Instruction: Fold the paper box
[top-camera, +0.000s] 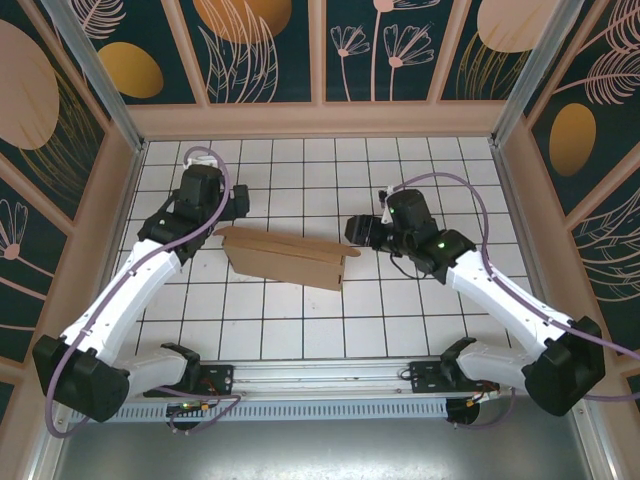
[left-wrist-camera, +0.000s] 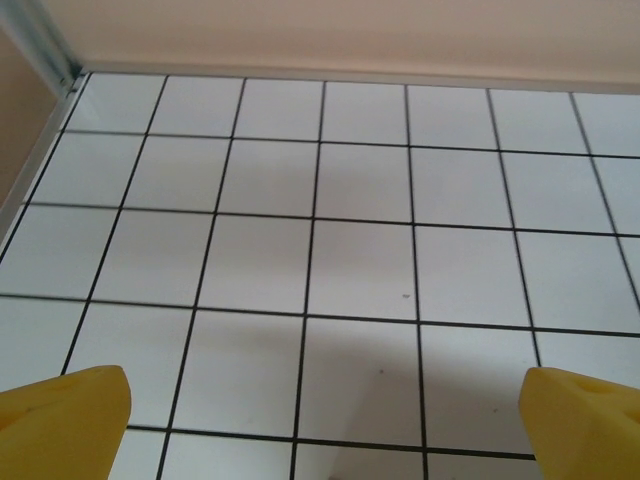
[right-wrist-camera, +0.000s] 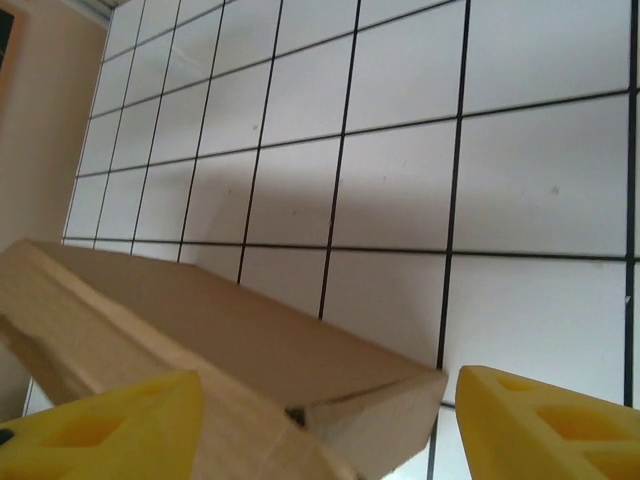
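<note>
The paper box (top-camera: 288, 257) stands as a long, raised brown rectangular shape in the middle of the tiled floor. My right gripper (top-camera: 358, 230) sits at its right end. In the right wrist view the box's corner (right-wrist-camera: 380, 405) lies between the two yellow fingers (right-wrist-camera: 545, 425). A gap shows beside the right-hand finger, so the right gripper (right-wrist-camera: 325, 420) is open around that end. My left gripper (top-camera: 232, 205) hovers by the box's far left corner. In the left wrist view the left gripper (left-wrist-camera: 325, 430) is wide open over bare tiles, with nothing between its fingertips (left-wrist-camera: 65, 415).
The white tiled floor (top-camera: 400, 320) is walled in by beige panels, with the back wall (left-wrist-camera: 350, 35) and the left wall (top-camera: 120, 200) close by. A metal rail (top-camera: 330, 385) runs along the near edge between the arm bases.
</note>
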